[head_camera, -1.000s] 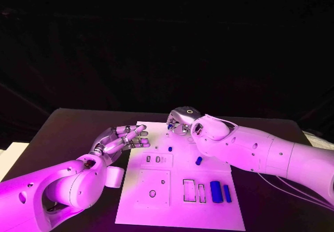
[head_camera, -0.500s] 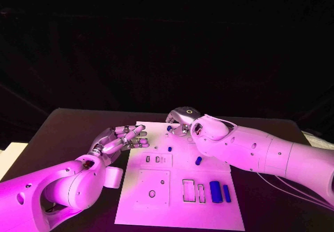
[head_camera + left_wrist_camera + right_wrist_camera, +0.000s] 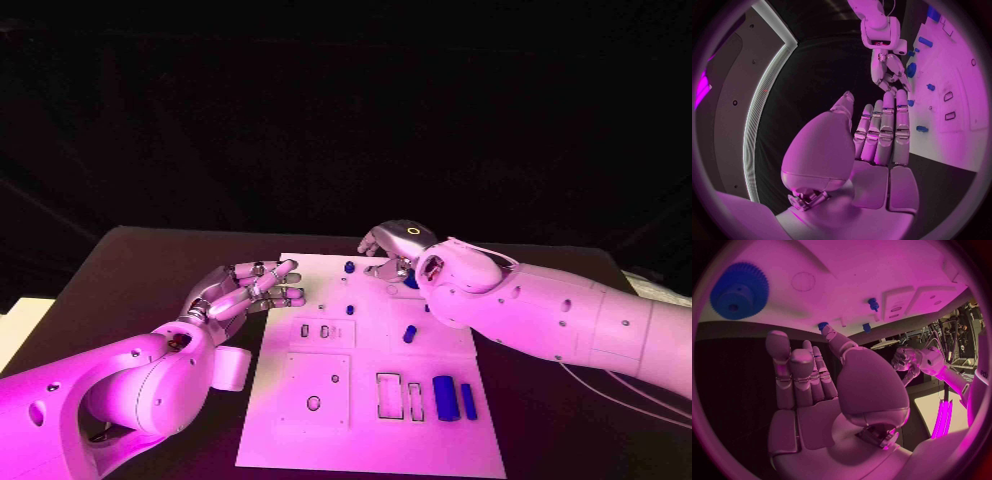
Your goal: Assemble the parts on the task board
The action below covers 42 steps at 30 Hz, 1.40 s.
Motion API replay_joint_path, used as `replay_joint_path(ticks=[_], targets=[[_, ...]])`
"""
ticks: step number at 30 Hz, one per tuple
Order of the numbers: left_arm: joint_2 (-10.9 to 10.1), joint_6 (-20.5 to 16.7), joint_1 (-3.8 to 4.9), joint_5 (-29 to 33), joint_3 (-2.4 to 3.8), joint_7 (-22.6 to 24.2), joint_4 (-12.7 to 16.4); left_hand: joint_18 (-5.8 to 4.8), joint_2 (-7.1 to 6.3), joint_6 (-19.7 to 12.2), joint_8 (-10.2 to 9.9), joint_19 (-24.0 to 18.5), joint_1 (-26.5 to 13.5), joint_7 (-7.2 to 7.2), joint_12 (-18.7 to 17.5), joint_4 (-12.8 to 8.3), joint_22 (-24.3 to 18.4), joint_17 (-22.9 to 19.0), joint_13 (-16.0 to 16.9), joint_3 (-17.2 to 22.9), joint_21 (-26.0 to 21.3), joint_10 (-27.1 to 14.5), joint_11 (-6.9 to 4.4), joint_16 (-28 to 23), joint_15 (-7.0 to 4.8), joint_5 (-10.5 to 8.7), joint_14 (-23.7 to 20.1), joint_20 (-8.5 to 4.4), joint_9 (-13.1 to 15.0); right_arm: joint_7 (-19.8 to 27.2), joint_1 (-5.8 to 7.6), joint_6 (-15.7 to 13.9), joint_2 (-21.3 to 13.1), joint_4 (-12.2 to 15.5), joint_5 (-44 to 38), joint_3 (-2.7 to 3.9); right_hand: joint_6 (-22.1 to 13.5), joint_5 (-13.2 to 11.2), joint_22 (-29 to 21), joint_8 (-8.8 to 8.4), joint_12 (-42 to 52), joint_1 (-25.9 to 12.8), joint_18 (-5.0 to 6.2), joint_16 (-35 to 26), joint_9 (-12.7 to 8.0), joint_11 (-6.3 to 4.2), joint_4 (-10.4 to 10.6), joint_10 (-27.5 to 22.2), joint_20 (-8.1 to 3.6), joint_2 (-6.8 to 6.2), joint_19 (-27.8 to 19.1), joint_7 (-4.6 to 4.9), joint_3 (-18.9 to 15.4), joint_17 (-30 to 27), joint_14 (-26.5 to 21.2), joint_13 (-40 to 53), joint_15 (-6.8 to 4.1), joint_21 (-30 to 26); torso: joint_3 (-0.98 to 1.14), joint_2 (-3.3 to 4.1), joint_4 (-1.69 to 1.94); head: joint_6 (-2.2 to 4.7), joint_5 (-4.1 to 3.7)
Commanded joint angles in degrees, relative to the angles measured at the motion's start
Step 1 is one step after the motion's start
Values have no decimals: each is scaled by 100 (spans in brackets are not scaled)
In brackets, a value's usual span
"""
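Observation:
The white task board (image 3: pixel 361 420) lies mid-table. My right hand (image 3: pixel 392 245) hovers at the board's far edge with its fingers spread and nothing in them (image 3: pixel 811 385). A small blue peg (image 3: pixel 349 267) stands just left of it. A blue gear (image 3: pixel 739 290) lies on the board near the right hand's fingertips (image 3: pixel 911 69). My left hand (image 3: pixel 260 285) is held flat over the board's far left edge, fingers straight, holding nothing (image 3: pixel 879 135). Another small peg (image 3: pixel 349 310) and a short blue piece (image 3: pixel 410 333) sit mid-board. Two long blue bars (image 3: pixel 444 397) lie near the board's right edge.
Rectangular slots (image 3: pixel 389 393) and a raised plate with holes (image 3: pixel 317 385) mark the board's near half. The white block (image 3: pixel 231 368) beside the board's left edge is part of my left arm.
My right hand has shifted to the right, away from the small blue peg at the board's far edge, which now stands alone. The left hand has barely moved.

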Motion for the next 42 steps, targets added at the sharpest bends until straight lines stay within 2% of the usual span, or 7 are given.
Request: replay_joint_path(ticks=[1,4,8,11,15,23,42], targets=[[-7,128,9,-4,5,17,10,57,42,-7,-21,10,-1,38,-23,-38,-8,5,-4,5,-1,13,19,-29,14,-37,-28,21,-3,-63,17,-170,-290,344,514,37,64,66,299,19,94,-57,-51,215,5,-54,75,266,-7,-10,134,-9,0,257,144,26,-44,216,20,-15,-67,27,5],[-9,137,10,-2,5,13,2,57,42,-7,-21,10,-1,38,-23,-38,-8,5,-4,5,-1,13,19,-29,14,-37,-28,21,-3,-169,41,-34,-654,643,973,72,107,370,802,9,344,-212,-129,602,0,-157,205,846,-57,-116,352,-31,-99,731,237,147,-139,579,40,-28,-102,38,-11],[4,154,9,5,4,8,-15,57,43,-5,-22,9,1,35,-24,-42,-9,7,-3,6,-2,15,18,-32,14,-37,-30,21,-3,-362,70,277,-971,756,1411,92,41,861,1417,-2,847,-428,-231,1084,-12,-327,423,1513,-220,-329,596,-164,-458,1314,306,550,-295,1029,66,-46,-146,52,-9],[15,168,9,8,4,4,-26,57,43,-5,-22,9,1,35,-24,-42,-9,7,-3,6,-2,15,18,-32,14,-37,-30,21,-3,-483,80,493,-1083,688,1594,98,-21,1132,1842,16,1426,-416,-307,1373,-8,-387,601,1534,-277,-386,722,-218,-840,1646,315,1199,-334,1334,88,-48,-172,64,-9],[29,182,9,10,4,-4,-43,57,43,-5,-22,9,1,35,-24,-42,-9,7,-3,6,-2,15,18,-32,14,-37,-30,21,-3,-565,84,675,-1090,557,1689,100,-61,1173,2100,45,2188,-298,-328,1604,-1,-349,818,1181,-289,-274,754,-221,-1183,1915,311,2144,-305,1524,112,-48,-188,62,-22],[52,201,8,11,3,-11,-66,57,47,-1,-23,8,4,30,-26,-48,-10,12,-2,8,-3,20,15,-38,14,-36,-32,22,-2,-618,73,872,-935,303,1662,99,-73,1188,2274,90,3055,-64,-359,1778,3,-350,1015,838,-245,-152,751,-184,-1460,2119,311,3328,-301,1657,92,-43,-167,43,-55],[62,215,8,12,3,-24,-83,57,47,-1,-23,8,4,30,-26,-48,-10,12,-2,8,-3,20,15,-38,14,-36,-32,22,-2,-653,-26,1092,-661,32,1126,92,3,1237,2394,157,3583,139,-376,1930,13,-365,1021,884,-243,-92,768,-200,-1498,2339,339,4015,-308,1739,81,-50,-162,-20,-38]])
